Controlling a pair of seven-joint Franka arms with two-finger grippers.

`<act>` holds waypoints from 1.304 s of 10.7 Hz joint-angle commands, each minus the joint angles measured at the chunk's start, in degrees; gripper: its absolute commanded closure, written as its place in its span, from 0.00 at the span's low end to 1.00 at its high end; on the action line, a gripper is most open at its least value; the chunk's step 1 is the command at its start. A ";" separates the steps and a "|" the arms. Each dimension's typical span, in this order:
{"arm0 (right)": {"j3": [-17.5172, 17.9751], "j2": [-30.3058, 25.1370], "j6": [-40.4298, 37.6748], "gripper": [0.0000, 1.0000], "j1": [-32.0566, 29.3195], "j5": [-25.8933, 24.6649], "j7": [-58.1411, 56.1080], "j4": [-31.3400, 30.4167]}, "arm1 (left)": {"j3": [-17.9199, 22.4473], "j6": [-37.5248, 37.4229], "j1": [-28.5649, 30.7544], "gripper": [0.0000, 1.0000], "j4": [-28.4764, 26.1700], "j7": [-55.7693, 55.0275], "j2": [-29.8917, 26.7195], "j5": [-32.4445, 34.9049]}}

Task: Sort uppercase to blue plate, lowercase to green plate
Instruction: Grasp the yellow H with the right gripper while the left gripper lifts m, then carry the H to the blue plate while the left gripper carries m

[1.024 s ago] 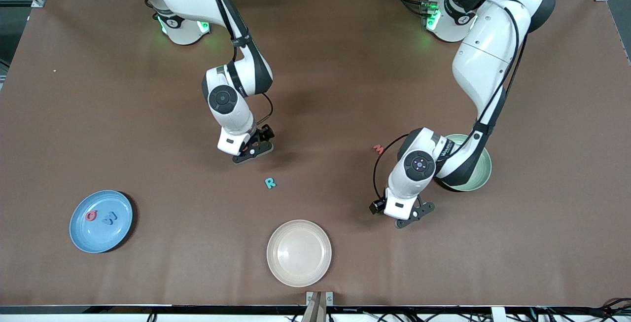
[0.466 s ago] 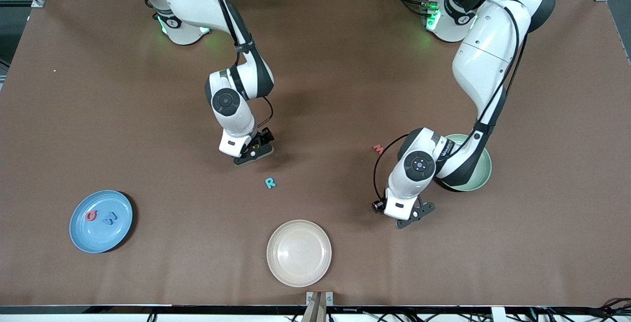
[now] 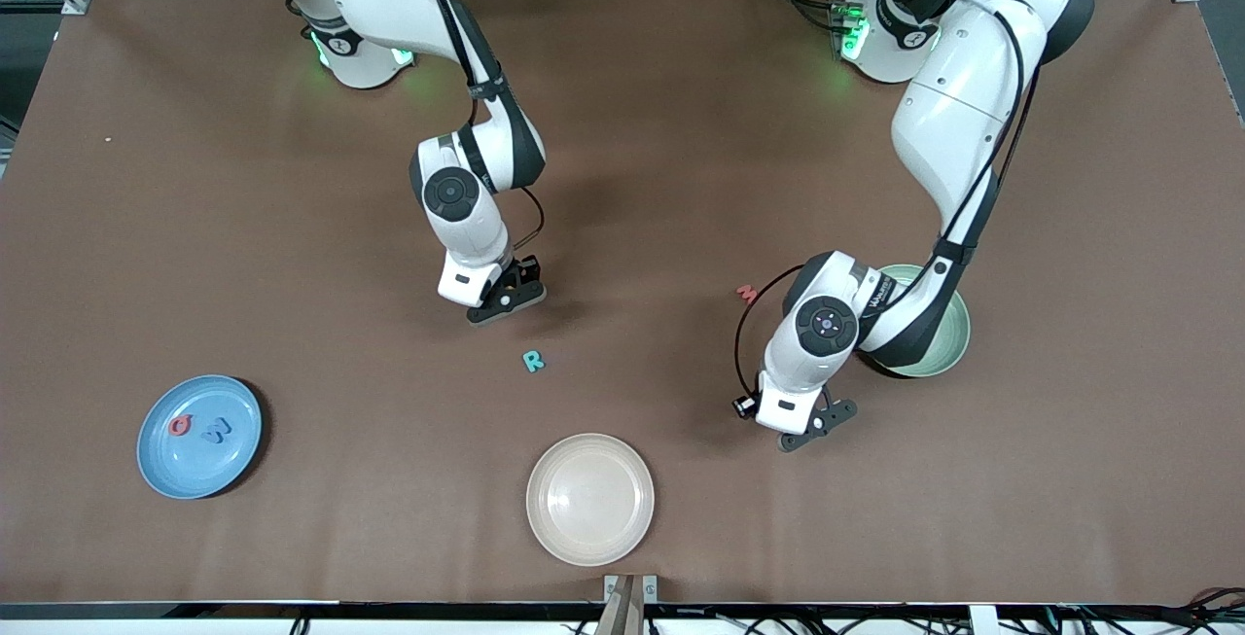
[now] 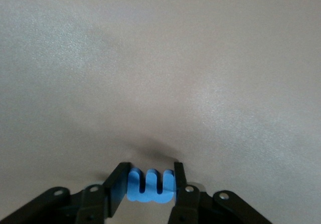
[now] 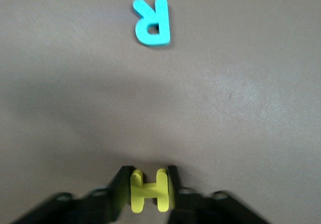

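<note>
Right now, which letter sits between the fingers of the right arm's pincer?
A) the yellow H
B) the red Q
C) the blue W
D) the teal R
A: the right wrist view shows the right pincer closed on the yellow H, while the teal R lies free on the table, and the red Q and blue W lie in the blue plate.

A round cream plate (image 3: 589,499) sits on a brown table (image 3: 681,178), near the front camera. It appears to hold nothing.
</note>
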 commanded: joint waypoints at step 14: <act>-9.07 2.63 -17.90 1.00 -37.29 1.33 -50.57 20.83 | -0.28 -12.32 2.93 0.75 -0.07 6.13 -4.94 -1.34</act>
